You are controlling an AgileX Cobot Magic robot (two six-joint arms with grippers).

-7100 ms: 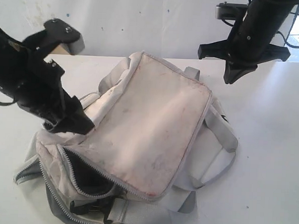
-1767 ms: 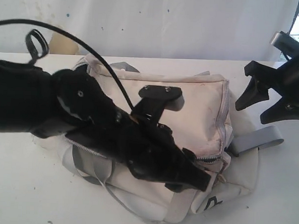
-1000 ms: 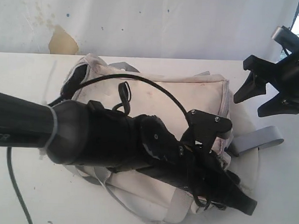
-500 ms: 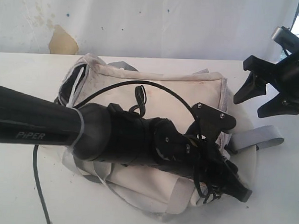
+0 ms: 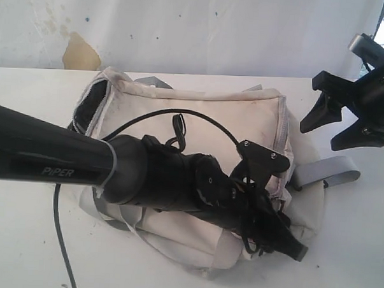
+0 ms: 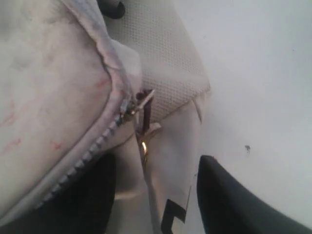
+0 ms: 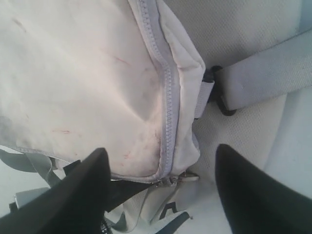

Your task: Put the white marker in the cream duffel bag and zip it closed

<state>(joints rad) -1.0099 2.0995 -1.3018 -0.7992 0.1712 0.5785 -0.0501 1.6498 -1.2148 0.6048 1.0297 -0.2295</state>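
Currently, the bag (image 5: 200, 112) is being supported by the white surface (image 5: 22, 238) with its stained top panel facing up. Black lining (image 5: 85, 114) is being shown through a gap in the zip at its left end in the exterior view. The left arm (image 5: 146, 180) is being stretched across it to the front right corner. There the left pincer (image 6: 156, 163) is being held open, its fingers (image 6: 234, 200) being set on either side of the metal zip pull (image 6: 142, 124) without pinching it. The zip teeth (image 6: 92, 146) leading to that pull are being shown closed. The right pincer (image 5: 320, 138) is being held open too, raised over the bag's right end and a grey strap (image 5: 328, 170), touching nothing. Where the marker is cannot be told.
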